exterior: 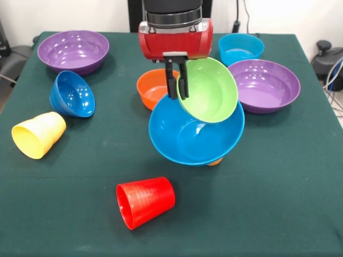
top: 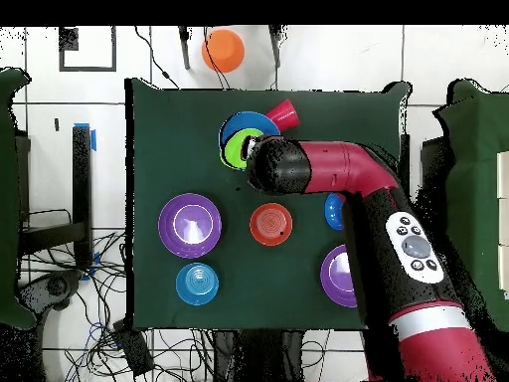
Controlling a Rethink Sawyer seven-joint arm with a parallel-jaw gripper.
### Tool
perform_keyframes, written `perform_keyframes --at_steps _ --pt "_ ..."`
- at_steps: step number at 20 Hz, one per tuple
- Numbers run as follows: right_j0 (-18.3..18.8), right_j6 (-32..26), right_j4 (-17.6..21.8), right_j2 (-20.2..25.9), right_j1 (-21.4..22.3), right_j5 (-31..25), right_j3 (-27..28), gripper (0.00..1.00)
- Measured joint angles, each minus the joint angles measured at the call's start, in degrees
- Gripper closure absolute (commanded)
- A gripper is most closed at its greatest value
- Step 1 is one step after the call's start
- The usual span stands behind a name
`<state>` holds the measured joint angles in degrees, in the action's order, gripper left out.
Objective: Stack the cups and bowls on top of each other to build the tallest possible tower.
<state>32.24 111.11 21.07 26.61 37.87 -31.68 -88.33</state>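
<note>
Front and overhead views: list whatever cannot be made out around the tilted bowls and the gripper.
- What is below the large blue bowl: front view shows only an orange sliver under its rim.
- Green bowl grip: the gripper straddles its rim, but contact is unclear.
- Yellow cup: absent from the overhead view, probably under the arm.
- Dark blue bowl: arm covers most of it overhead.

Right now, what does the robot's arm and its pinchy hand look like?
The arm is a fat, glossy red tube with black rounded joints and a grey oval button panel. Its wrist ends in a red block under a black ring, and the gripper is two thin black fingers.
</note>
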Motion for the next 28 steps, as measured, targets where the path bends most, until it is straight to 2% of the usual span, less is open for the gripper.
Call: perform_keyframes --at_steps 9,28 --pt "-1.5 0.0 -0.4 -2.2 1.4 0.0 -0.2 1.0" --pt "-1.5 0.0 -0.4 -4.9 1.7 0.0 -0.2 1.0"
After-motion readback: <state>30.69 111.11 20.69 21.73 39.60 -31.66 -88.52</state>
